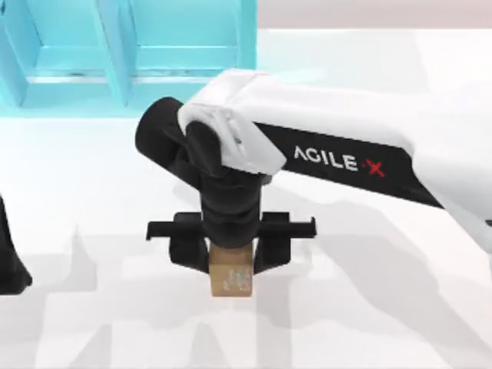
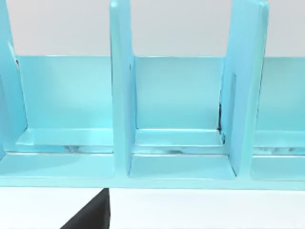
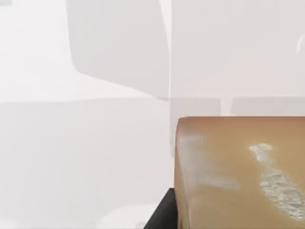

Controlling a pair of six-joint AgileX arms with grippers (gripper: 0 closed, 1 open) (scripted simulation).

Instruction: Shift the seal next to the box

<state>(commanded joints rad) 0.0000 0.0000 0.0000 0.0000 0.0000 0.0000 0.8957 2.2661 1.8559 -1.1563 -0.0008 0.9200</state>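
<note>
One seal (image 1: 231, 278) stands on the white surface (image 1: 369, 307), clenched between the fingers of the right tool (image 1: 231, 257), which grips it from above. From there the blue box (image 1: 131, 54) lies well away, toward the surface's far left. Left arm (image 1: 11, 261) is parked at the left edge.

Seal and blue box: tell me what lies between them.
In the top view, the right arm's black wrist and white forearm cover the stretch between the seal and the box; the right gripper straddles the seal.
</note>
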